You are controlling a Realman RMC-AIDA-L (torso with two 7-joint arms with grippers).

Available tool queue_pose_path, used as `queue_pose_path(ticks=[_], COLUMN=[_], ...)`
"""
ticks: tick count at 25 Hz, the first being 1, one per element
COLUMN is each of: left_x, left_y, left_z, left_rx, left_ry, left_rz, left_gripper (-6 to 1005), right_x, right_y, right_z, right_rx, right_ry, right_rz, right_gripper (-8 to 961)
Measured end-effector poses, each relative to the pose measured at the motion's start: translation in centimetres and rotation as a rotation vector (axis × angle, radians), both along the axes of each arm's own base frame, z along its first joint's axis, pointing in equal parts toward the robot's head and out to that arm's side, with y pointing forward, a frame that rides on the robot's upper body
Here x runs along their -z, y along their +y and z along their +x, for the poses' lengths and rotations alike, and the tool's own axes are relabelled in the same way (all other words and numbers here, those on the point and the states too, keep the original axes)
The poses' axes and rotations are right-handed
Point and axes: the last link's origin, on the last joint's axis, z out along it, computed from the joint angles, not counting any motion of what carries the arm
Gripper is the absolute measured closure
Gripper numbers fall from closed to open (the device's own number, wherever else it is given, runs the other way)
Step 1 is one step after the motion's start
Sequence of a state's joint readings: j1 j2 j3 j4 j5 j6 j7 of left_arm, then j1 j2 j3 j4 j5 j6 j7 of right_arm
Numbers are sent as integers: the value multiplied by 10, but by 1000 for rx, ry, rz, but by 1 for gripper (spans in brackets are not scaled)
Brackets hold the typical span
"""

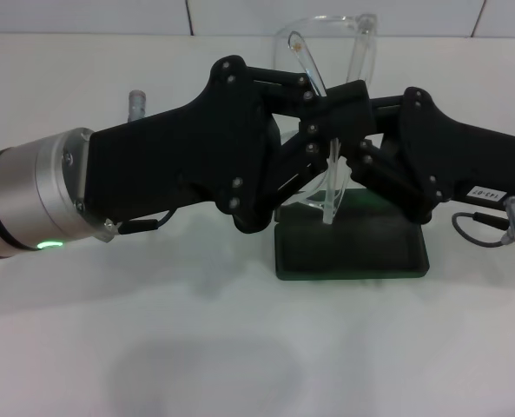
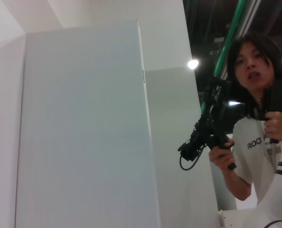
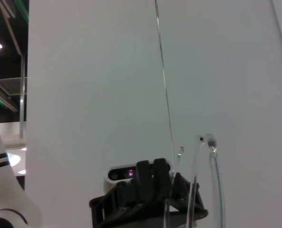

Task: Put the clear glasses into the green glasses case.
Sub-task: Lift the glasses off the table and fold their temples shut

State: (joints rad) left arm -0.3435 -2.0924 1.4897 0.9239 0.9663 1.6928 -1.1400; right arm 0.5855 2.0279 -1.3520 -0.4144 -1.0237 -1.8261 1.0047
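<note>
Two black grippers are meeting at the middle of my head view, above the white table (image 1: 240, 347): the left gripper (image 1: 313, 117) is reaching in from the left on its silver-cuffed arm, and the right gripper (image 1: 354, 139) is coming in from the right. Between them the fully transparent plastic wraparound glasses (image 1: 331, 52) are standing nearly upright, curved lens uppermost and clear arms pointing down toward the dark green rectangular hard case (image 1: 351, 252), which is lying open on the table just beneath them. Both sets of fingers are pressing in on the clear frame from opposite sides, so I am reading each as closed on the glasses. My left wrist view is pointing away from the work, showing only a pale partition panel (image 2: 83, 128) and a person in a white shirt (image 2: 255, 142) holding a black handheld controller (image 2: 212, 137). In my right wrist view, the far gripper is showing as a black linkage (image 3: 148, 197) low against the pale wall, with the clear frame rising beside it.
</note>
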Motion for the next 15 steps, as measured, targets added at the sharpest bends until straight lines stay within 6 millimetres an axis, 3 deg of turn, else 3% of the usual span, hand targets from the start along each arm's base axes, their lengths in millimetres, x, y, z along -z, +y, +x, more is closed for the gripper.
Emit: queue_pose_path(ticks=[15], left_x=[1], left_y=[1], left_z=[-2], left_rx=[-6], left_ry=[0], left_rz=[2], left_gripper=[930], right_x=[3], right_y=[0], right_z=[-3], right_rx=[-18], right_ry=[-1], right_rz=[7], right_gripper=[851])
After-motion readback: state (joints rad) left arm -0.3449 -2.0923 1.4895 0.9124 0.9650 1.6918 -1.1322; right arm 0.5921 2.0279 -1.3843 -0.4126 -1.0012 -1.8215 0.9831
